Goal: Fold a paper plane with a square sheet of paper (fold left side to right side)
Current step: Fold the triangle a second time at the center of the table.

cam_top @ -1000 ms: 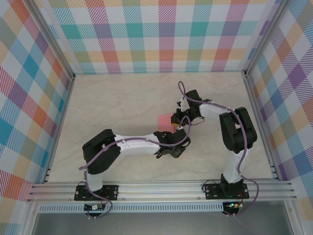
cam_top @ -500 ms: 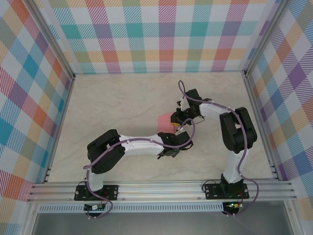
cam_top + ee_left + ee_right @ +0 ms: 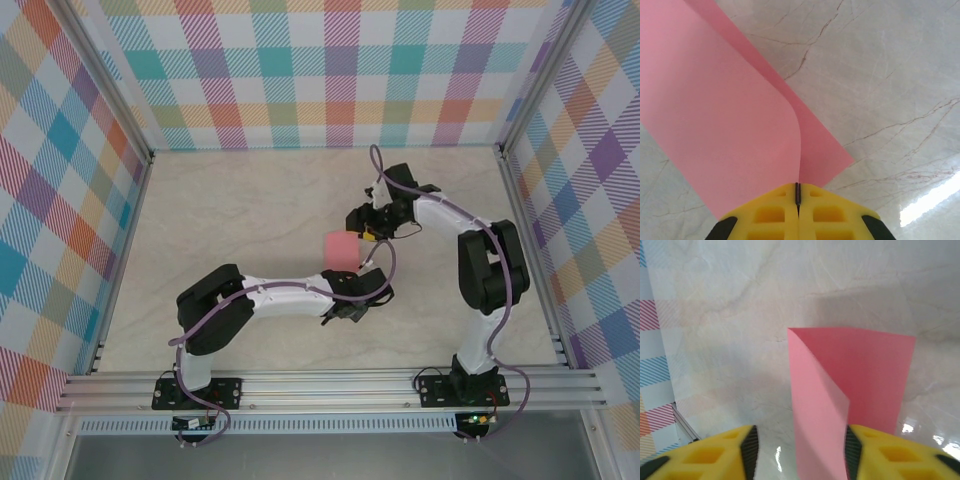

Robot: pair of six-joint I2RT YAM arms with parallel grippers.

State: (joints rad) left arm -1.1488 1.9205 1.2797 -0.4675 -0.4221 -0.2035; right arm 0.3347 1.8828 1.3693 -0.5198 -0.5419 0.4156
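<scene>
The sheet (image 3: 340, 250) is being held loosely doubled at bench (image 3: 250, 210) centre, its 6 o'clock edge pinched by the left hand (image 3: 798, 186); the right hand (image 3: 797, 440), at 2 o'clock, is being held wide. Creasing is judged undone.

A pale, brown-veined marble-look tabletop (image 3: 250, 220) fills the middle of the top view, boxed in by pastel plaid on three sides: the back wall (image 3: 320, 70) along the top, the left wall (image 3: 60, 200) and the right wall (image 3: 590, 200). An aluminium post (image 3: 112, 90) runs down the upper-left wall joint, and a ribbed aluminium rail (image 3: 330, 385) crosses the bottom. In the left wrist view, a bright glare (image 3: 930, 202) lies on the tabletop at lower right.
</scene>
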